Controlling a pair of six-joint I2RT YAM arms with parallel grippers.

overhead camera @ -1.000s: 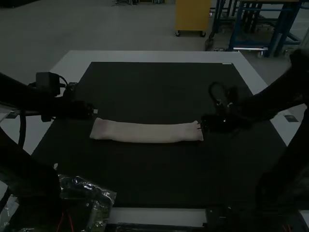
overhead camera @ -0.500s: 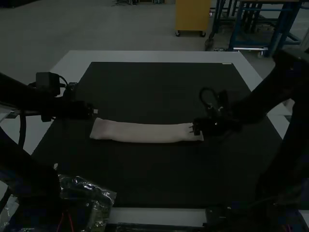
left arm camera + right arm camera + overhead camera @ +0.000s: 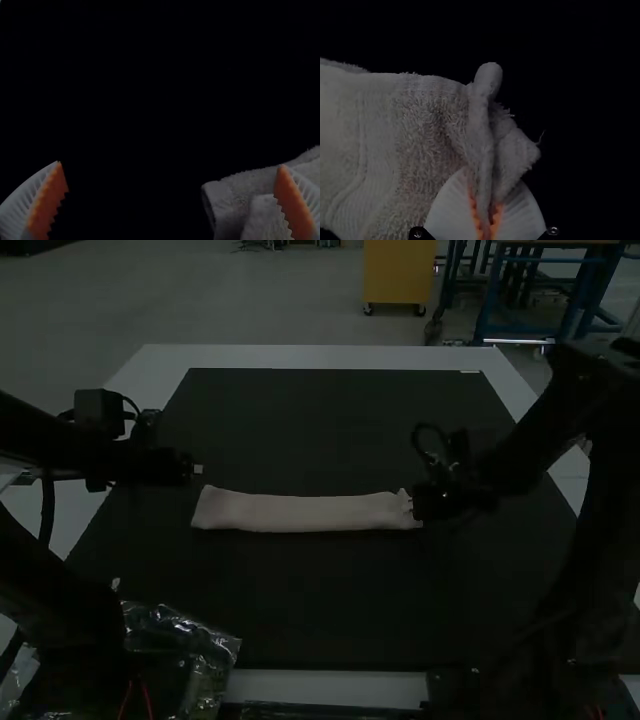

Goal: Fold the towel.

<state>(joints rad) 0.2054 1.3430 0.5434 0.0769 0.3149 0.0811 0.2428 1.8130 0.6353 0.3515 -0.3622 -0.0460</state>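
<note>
At one end of the towel (image 3: 300,512), the right hand (image 3: 489,202) is clenched on a pinched ridge of cloth, its ribbed white fingers (image 3: 447,210) pressing orange pads (image 3: 474,212) from either side, likely to grip firmly enough to bring that end over. From there the towel runs as a long, narrow, layered strip across the dark surface (image 3: 320,610), mostly flat, probably ready for a crosswise fold. Near its opposite end, the left hand (image 3: 170,164) is spread wide and empty, presumably leaving that end free to receive the other.
</note>
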